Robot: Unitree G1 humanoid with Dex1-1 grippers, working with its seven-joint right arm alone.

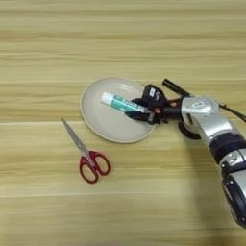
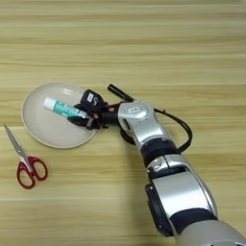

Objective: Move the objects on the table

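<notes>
A round, shallow beige plate (image 1: 106, 122) sits a little left of the frame's centre on the light wooden desk (image 1: 123, 43) with its pale plank-like stripes. Inside the plate, toward its upper right, lies a small white glue stick with a teal label (image 1: 118, 103), tilted so its white cap points to the upper left. The black two-fingered claw (image 1: 140, 109) on the silver forearm (image 2: 144, 126) reaches in from the right over the plate's right rim, its fingers closed around the lower right end of the glue stick. A pair of red-handled scissors (image 1: 86, 153) rests on the desk just beside the plate's lower left, blades pointing to the upper left.
</notes>
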